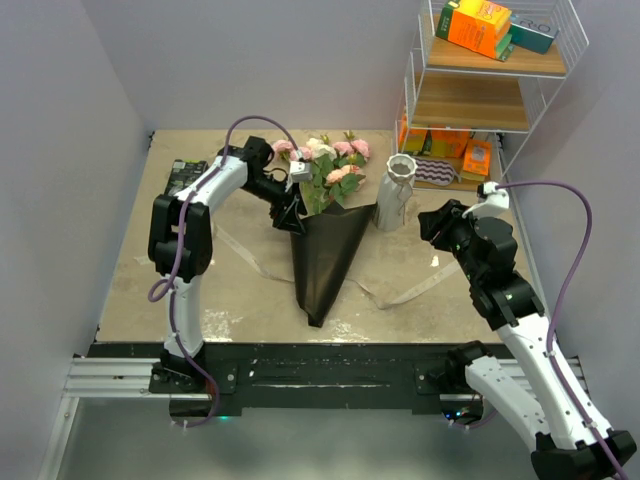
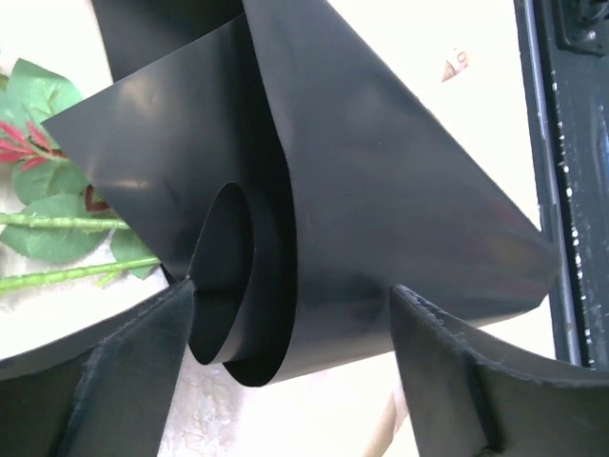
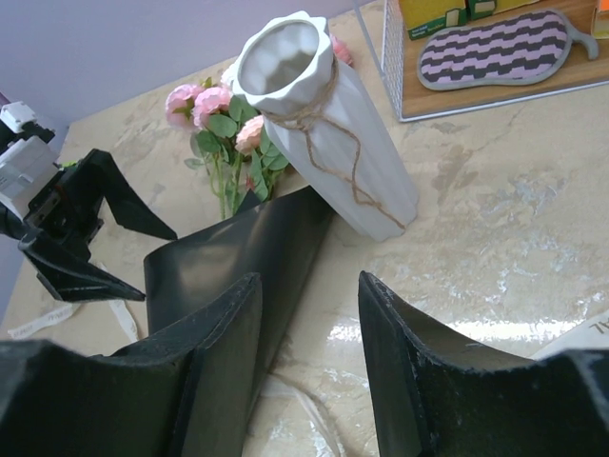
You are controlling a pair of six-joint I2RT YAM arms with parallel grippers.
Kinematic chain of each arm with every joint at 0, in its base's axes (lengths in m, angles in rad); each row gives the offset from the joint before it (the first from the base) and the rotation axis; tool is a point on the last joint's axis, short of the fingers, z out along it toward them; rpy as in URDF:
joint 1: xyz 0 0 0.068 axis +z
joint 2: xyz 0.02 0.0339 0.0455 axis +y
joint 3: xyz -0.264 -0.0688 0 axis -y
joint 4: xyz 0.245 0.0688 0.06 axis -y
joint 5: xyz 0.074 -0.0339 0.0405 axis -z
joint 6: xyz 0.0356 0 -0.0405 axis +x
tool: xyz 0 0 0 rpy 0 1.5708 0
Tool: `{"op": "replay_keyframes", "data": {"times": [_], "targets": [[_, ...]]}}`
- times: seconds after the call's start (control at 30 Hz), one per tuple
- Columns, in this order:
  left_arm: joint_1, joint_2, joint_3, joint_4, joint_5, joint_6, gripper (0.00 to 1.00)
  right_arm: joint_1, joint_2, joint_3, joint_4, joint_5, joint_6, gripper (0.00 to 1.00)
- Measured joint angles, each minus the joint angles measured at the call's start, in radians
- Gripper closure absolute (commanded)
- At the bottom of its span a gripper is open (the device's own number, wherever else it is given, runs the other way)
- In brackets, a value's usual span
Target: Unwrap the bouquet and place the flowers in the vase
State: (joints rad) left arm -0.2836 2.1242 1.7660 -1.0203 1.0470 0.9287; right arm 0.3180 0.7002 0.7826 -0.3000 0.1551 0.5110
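**Marbled beige bench (image 1: 130,290), plain lilac walls (image 1: 250,60)**

The left jaws gaped wide around the glossy black paper's (image 2: 381,190) curl, not closed on it. Pink roses (image 1: 330,160) lay mid-bench in that cone. The ribbed white vase (image 1: 395,195) stood just beside. The right jaws hung half-open, empty.

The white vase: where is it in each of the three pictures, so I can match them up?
Top external: vase right of centre, by the black paper's upper right corner.
Left wrist: not in view.
Right wrist: vase top centre, twine round its neck.
Shared landmark: the black paper, seen in all three.
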Motion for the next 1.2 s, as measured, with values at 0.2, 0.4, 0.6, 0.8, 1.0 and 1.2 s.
{"op": "replay_keyframes", "data": {"times": [0.2, 0.4, 0.6, 0.8, 1.0, 1.2], "targets": [[-0.005, 0.007, 0.035, -0.081, 0.03, 0.065, 0.86, 0.0, 0.003, 0.001, 0.001, -0.017, 0.0, 0.53], [-0.008, 0.032, 0.123, -0.186, 0.039, 0.145, 1.0, 0.0, 0.006, 0.002, 0.001, -0.017, -0.001, 0.54], [-0.008, 0.03, 0.131, -0.224, 0.037, 0.151, 1.0, 0.0, 0.0, 0.002, 0.001, -0.017, 0.0, 0.54], [-0.035, -0.022, 0.157, -0.227, -0.006, 0.058, 1.0, 0.0, -0.019, 0.002, 0.0, -0.017, 0.0, 0.54], [-0.126, -0.164, 0.155, -0.156, -0.028, -0.125, 0.86, 0.0, -0.027, 0.002, -0.001, -0.018, 0.002, 0.53], [-0.218, -0.28, 0.08, -0.004, -0.034, -0.332, 0.28, 0.0, -0.054, 0.002, -0.004, -0.017, 0.005, 0.45]]}}
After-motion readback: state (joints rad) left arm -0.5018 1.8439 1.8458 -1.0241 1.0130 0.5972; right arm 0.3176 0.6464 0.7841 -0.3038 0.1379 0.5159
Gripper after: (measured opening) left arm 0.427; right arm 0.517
